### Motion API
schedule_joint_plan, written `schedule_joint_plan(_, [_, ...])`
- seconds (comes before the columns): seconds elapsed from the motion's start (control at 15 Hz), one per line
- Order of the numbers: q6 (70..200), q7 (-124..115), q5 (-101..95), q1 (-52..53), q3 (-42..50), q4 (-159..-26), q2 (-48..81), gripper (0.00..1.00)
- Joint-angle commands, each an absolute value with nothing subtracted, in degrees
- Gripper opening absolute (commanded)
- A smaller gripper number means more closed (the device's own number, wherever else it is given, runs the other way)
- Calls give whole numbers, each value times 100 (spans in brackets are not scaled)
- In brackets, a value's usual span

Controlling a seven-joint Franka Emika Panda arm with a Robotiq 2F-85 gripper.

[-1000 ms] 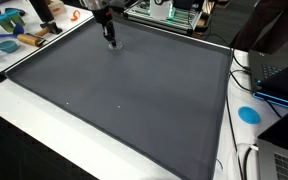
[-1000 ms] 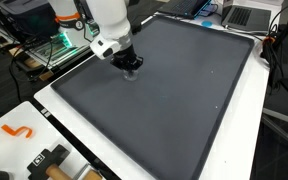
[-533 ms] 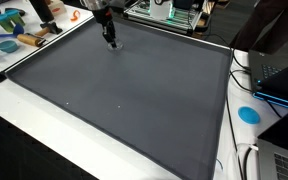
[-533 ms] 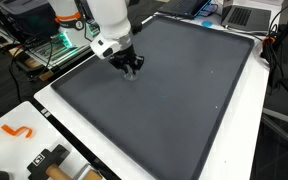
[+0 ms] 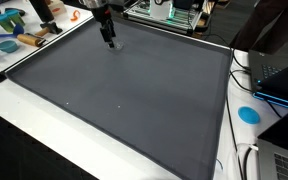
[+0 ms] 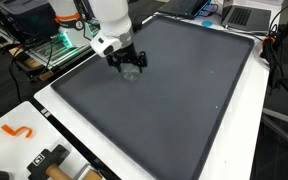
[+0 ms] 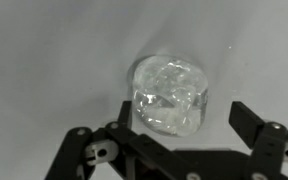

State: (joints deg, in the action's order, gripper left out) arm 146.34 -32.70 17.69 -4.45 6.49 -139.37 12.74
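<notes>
The gripper (image 6: 128, 63) hung released, jaws spread wide, just above a clear, glossy lump lying on the dark grey mat (image 5: 134, 100) that covered the bench (image 6: 64, 130), near the mat's 11 o'clock corner. In the wrist view the lump sat between the fingers (image 7: 246, 115), toward 12 o'clock.

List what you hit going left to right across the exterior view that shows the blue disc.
brown-handled tool → gripper → green-lit rack → blue disc. The dark mat spans most of the width, so it has no place in the order.
</notes>
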Motion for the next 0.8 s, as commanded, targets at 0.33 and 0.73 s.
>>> schedule_joint_plan(0.33, [13852,-3582,844,-343,797,-13911,605,100])
schedule_joint_plan(0.73, [12994,-3013,294,-369,631,-13559,206,100])
